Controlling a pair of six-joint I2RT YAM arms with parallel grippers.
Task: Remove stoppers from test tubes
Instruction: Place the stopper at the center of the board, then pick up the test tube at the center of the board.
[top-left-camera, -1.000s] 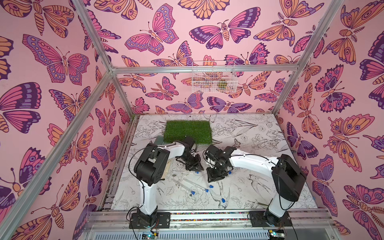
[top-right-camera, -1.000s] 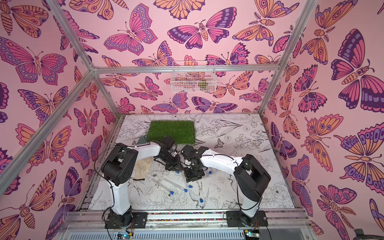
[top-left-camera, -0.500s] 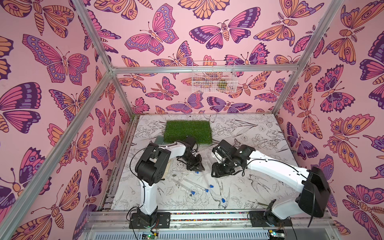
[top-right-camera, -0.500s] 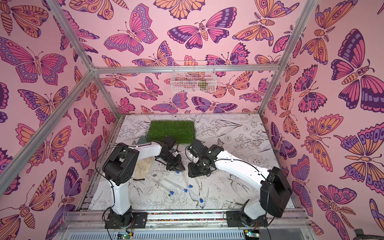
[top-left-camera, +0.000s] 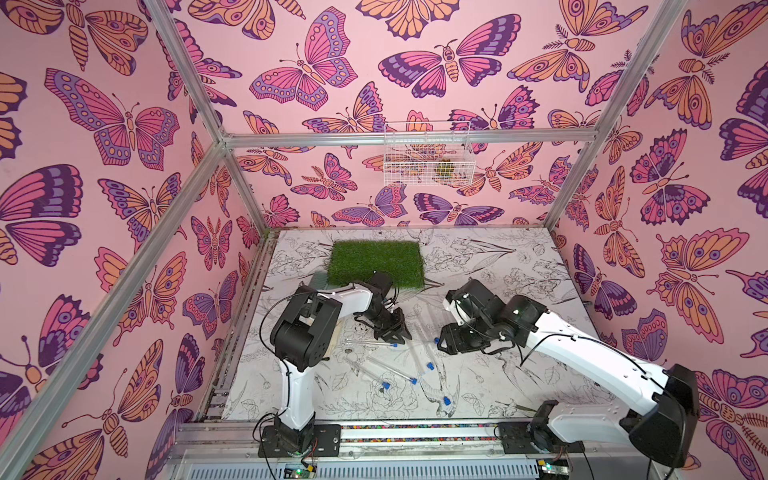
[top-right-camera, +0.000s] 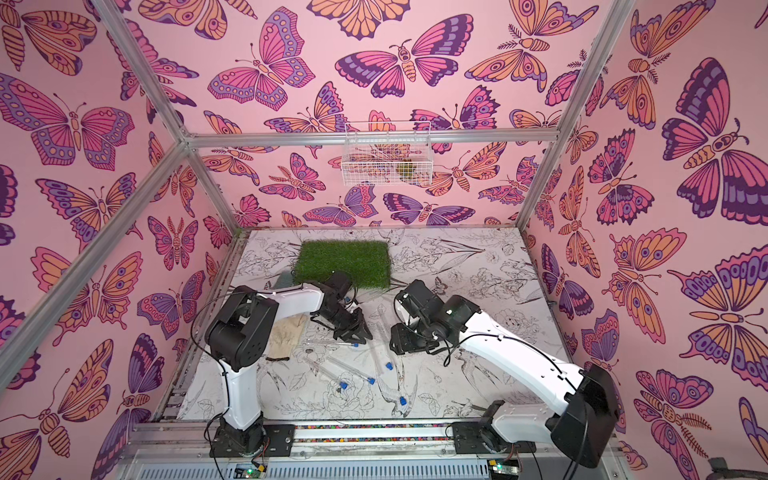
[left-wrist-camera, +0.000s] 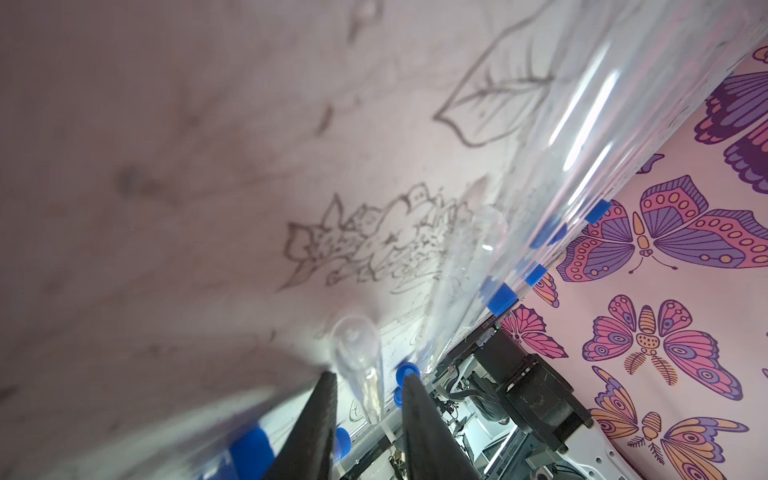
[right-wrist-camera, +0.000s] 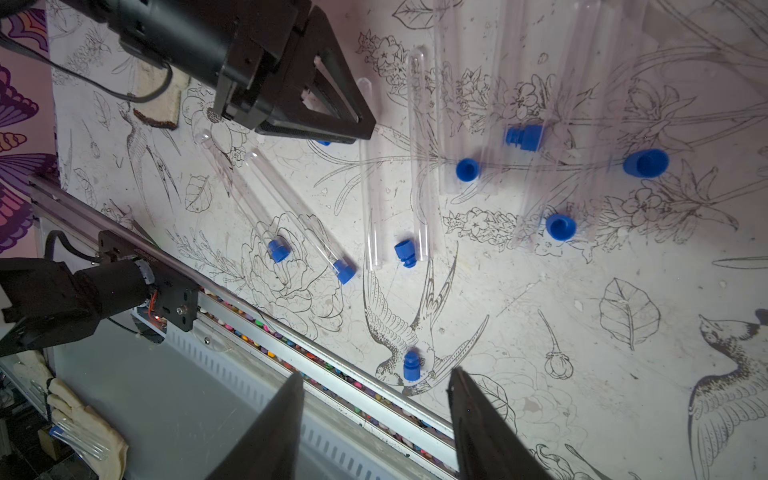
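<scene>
Most of the job looks done from where I stand. About six blue stoppers (right-wrist-camera: 467, 169) lie loose on the table (right-wrist-camera: 582, 353), scattered beneath and just ahead of the right pincer (right-wrist-camera: 376, 374), which hangs wide open with nothing in it. Two empty test tubes (right-wrist-camera: 417, 153) lie flat and parallel between the two pincers, mouths towards the front rail (right-wrist-camera: 291, 328), with a pulled stopper just beside them. What's left, I reckon, is the plugged pair (right-wrist-camera: 299, 212) just out from the left pincer (left-wrist-camera: 369, 376). They lie flat, side by side, long axes slanting off from its tips, round ends nearest it and blue ends pointing away towards the rail. A further tube (top-left-camera: 365, 343) lies right at that pincer's tips with blue at its end; whether that plug is seated I cannot tell. Its jaws stand only a crack apart, and a clear rounded tube end shows in the gap without filling it, so I judge it grips nothing.
</scene>
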